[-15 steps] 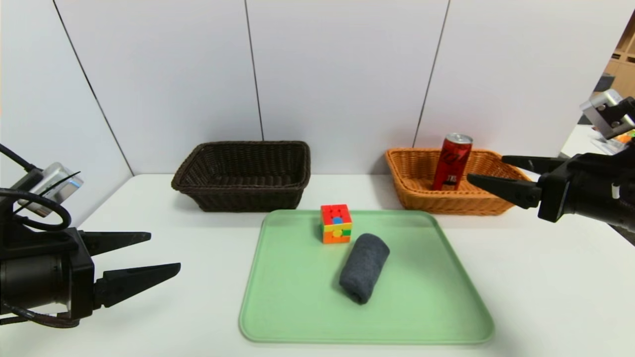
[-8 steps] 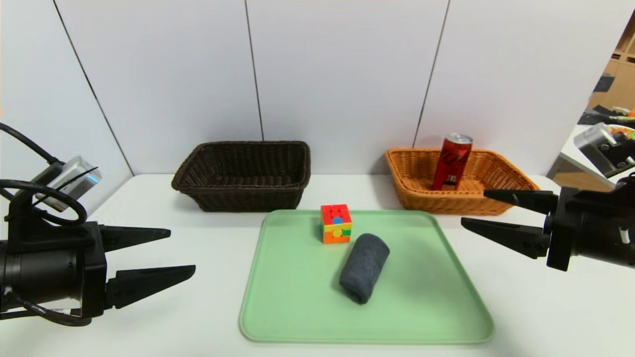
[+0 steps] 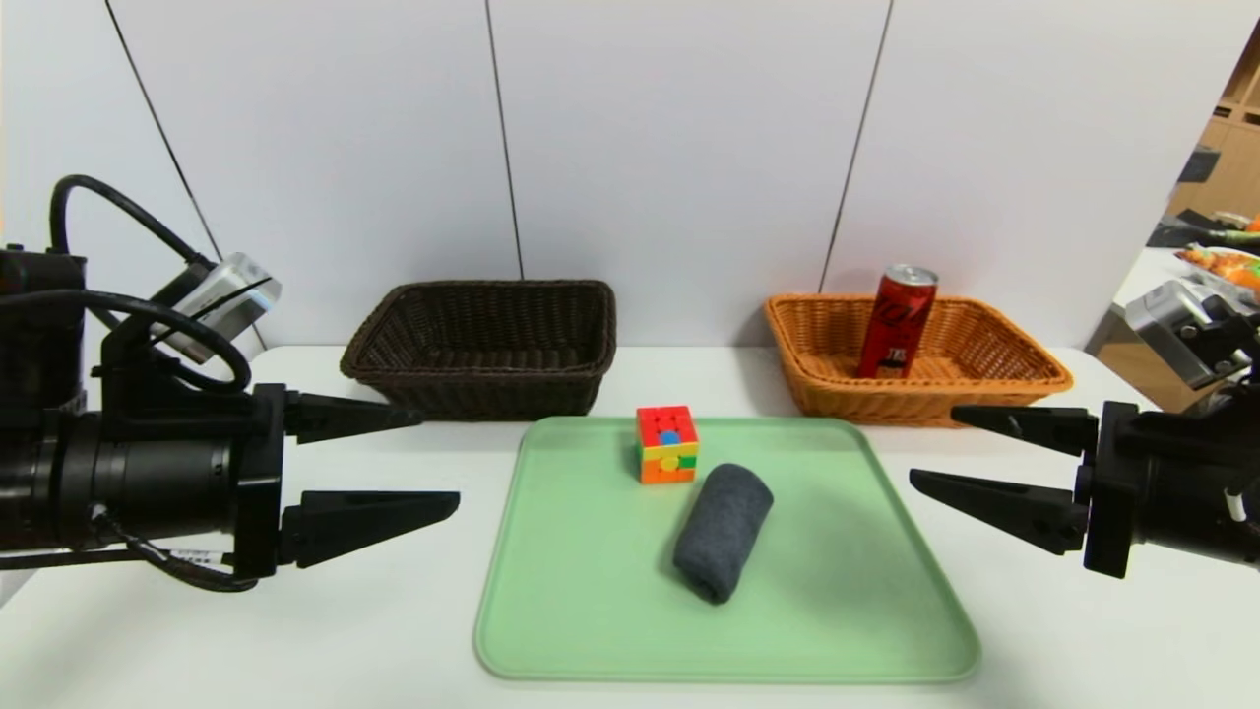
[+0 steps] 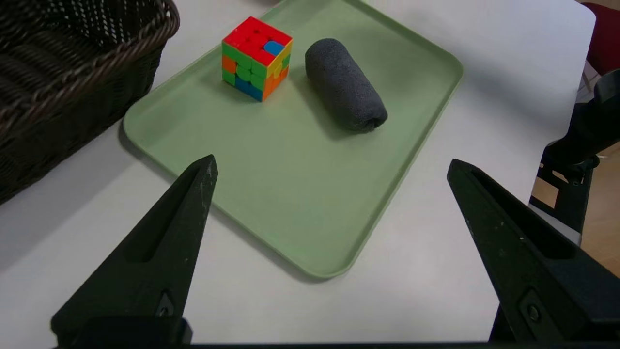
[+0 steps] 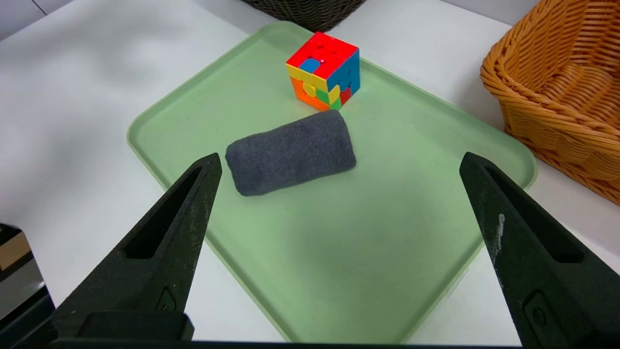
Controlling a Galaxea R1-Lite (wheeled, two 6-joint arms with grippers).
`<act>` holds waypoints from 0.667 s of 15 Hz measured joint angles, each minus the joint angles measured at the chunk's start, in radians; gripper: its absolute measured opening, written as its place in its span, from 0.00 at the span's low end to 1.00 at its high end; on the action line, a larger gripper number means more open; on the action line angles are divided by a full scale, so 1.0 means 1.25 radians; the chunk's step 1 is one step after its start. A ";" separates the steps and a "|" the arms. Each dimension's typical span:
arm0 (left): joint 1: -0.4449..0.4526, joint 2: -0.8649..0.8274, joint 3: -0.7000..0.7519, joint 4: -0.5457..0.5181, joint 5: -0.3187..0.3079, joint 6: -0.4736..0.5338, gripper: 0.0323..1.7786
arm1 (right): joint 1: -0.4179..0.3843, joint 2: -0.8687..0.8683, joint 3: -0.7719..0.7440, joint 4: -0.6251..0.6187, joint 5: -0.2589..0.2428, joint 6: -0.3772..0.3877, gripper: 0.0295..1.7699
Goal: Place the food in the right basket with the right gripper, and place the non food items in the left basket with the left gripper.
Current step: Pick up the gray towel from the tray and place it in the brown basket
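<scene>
The red drink can (image 3: 897,321) stands upright inside the orange-tan right basket (image 3: 1024,386). A puzzle cube (image 3: 667,444) (image 4: 255,58) (image 5: 324,70) and a dark grey rolled cloth (image 3: 722,532) (image 4: 345,85) (image 5: 290,152) lie on the green tray (image 3: 591,591). The dark brown left basket (image 3: 482,345) holds nothing that I can see. My left gripper (image 3: 438,461) (image 4: 332,165) hovers open to the left of the tray, holding nothing. My right gripper (image 3: 930,448) (image 5: 339,157) hangs open to the right of the tray, also holding nothing.
The white table (image 3: 1083,630) carries the tray at its middle and both baskets along the back wall. A second table with clutter (image 3: 1221,261) shows at the far right, past the table's edge.
The left gripper has risen and moved right toward the tray. The right gripper has drawn back from the orange-tan basket and come down beside the tray. Both have stayed open.
</scene>
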 joint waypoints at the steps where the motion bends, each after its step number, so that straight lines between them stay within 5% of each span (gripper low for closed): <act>1: -0.019 0.017 -0.008 -0.015 0.004 -0.002 0.95 | 0.000 -0.001 0.001 -0.004 -0.001 0.000 0.96; 5: -0.108 0.085 -0.041 -0.022 0.054 -0.011 0.95 | 0.000 0.001 0.002 -0.004 -0.003 0.001 0.96; 10: -0.262 0.178 -0.098 -0.025 0.226 -0.076 0.95 | -0.001 0.013 0.005 -0.008 -0.003 0.000 0.96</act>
